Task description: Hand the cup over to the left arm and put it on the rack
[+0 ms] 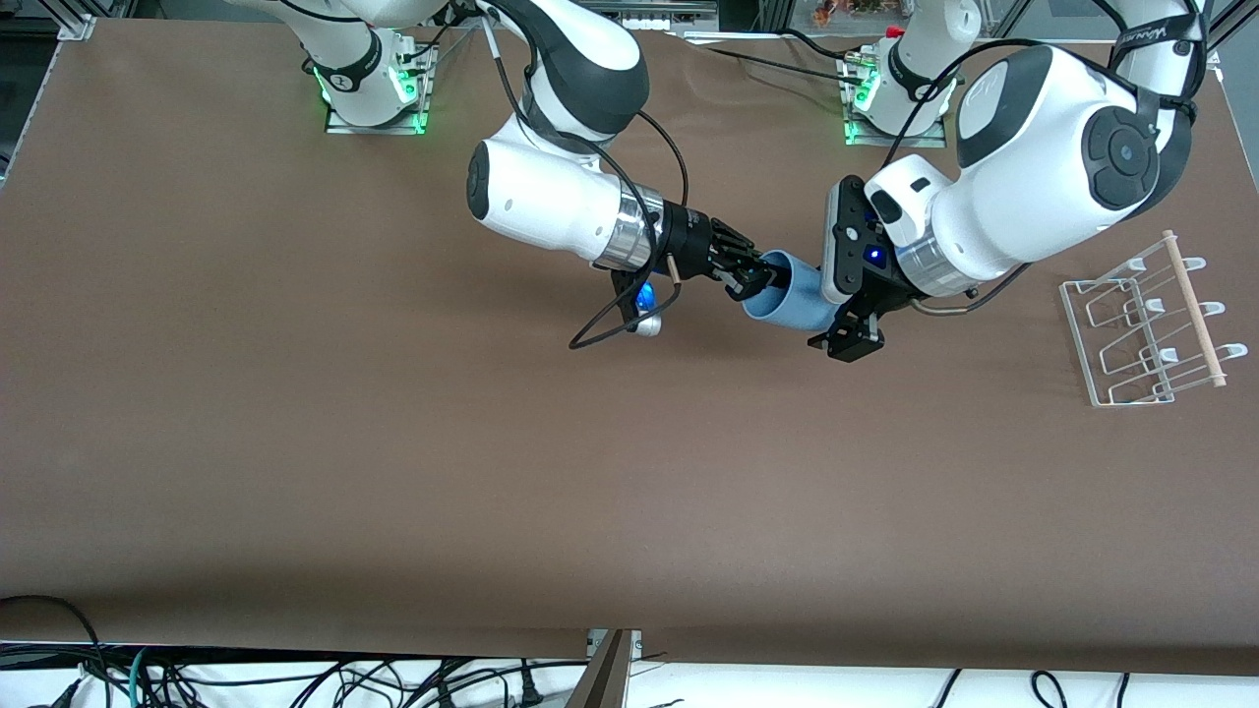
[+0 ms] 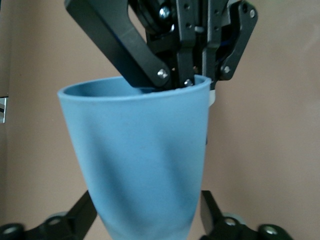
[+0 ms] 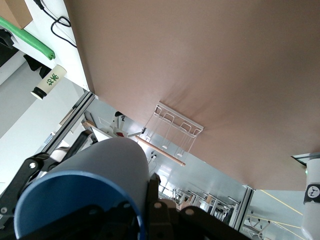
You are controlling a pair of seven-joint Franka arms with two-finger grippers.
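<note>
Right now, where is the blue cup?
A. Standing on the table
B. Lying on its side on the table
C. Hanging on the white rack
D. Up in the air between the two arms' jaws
D: the cup is held over the table, the right gripper clamped on its rim and the left gripper at its base.

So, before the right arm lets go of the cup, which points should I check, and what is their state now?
1. Right end effector grips the cup at its rim, one finger inside: ok.
2. Left end effector is around the cup's lower body, its fingers on both sides: ok.
3. Left end effector is shut firmly on the cup: cannot tell.
4. Cup is held in the air above the table, not resting on it: ok.
5. Rack stands upright at the left arm's end of the table, nothing on its pegs: ok.
</note>
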